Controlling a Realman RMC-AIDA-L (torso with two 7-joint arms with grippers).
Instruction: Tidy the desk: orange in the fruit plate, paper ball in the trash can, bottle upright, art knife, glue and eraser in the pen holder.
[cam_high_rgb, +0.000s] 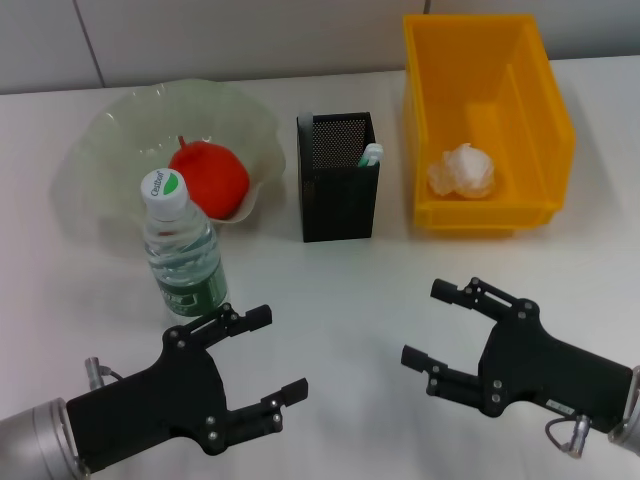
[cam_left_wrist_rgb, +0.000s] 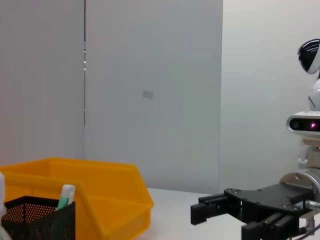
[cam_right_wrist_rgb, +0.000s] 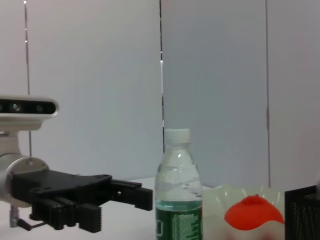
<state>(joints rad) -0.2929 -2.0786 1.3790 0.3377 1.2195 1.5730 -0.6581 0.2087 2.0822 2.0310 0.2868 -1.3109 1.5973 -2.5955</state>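
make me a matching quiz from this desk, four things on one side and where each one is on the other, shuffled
Things:
1. orange
2. paper ball
3. bottle
4. pen holder

Places:
A. standing upright in front of the fruit plate
B. between the fruit plate and the yellow bin
C. in the fruit plate
D. inside the yellow bin

Pairs: 1-C, 2-D, 3-A, 4-B

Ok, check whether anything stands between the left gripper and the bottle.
Nothing visible does. The bottle stands upright just beyond the open left gripper, bare table between them. The fruit plate with the orange lies behind the bottle.
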